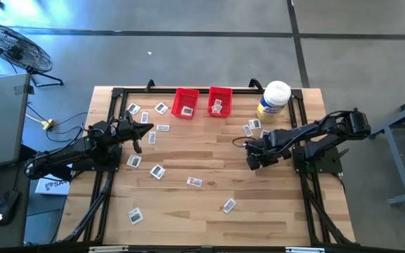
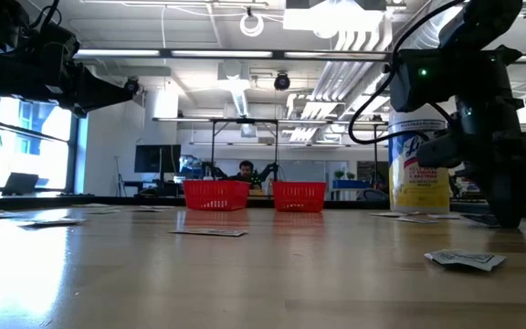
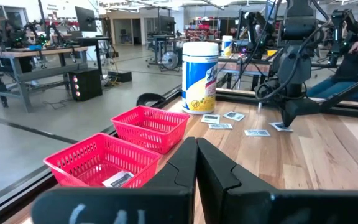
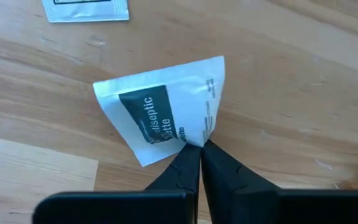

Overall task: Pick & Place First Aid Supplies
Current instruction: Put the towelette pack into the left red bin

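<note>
1. Overhead, you see the right gripper (image 1: 252, 160) low over the table's right half, just inside the dark frame (image 1: 306, 186), with loose packets (image 1: 252, 127) beyond it toward the jar (image 1: 273, 101). That view does not show what the fingers do.
2. Your right wrist view settles it: the fingers are pressed together on the corner of an antiseptic towelette packet (image 4: 166, 111), which is tilted, its far end against the wood. A second packet (image 4: 87, 10) lies flat just beyond it, apart.
3. The left wrist view shows you inside the bins: the nearer red basket (image 3: 98, 160) holds a packet (image 3: 117, 179); the farther red basket (image 3: 151, 127) stands just beside it. The left gripper (image 3: 196, 163) there has its fingers closed together, with nothing between them.
4. From above, the left gripper (image 1: 136, 144) hangs over the table's left side, near a few scattered packets (image 1: 133, 161).
5. The low view adds height: the right arm (image 2: 487, 137) comes down in front of the jar (image 2: 418, 164), and a crumpled packet (image 2: 464, 260) lies near the camera.
6. For room, note the broad bare wood in the table's (image 1: 209, 218) middle and near edge; both baskets (image 1: 185, 102) sit tight against the far rail.
</note>
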Tool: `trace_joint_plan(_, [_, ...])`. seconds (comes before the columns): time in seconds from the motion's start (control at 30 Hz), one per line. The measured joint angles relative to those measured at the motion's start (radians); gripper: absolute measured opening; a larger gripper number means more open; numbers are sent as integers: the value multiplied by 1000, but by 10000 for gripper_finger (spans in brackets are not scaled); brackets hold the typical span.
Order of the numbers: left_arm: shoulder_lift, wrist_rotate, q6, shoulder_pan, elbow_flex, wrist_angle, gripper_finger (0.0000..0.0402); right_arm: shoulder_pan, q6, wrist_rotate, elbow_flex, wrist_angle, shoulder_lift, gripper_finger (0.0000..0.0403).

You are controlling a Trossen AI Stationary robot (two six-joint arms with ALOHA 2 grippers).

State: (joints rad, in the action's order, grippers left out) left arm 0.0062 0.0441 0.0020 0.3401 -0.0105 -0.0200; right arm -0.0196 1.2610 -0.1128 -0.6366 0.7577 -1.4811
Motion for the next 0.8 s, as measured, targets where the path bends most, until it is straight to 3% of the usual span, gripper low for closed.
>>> trace_joint_plan(0.2, [0, 0, 0, 0, 0, 0, 1, 9, -1, 30, -79, 33, -6, 1])
trace_joint_plan(0.47, [0, 0, 0, 0, 0, 0, 1, 9, -79, 193, -332, 41, -41, 1])
trace_joint_plan(0.8, [0, 0, 0, 0, 0, 0, 1, -98, -421, 290, -784, 51, -356, 0])
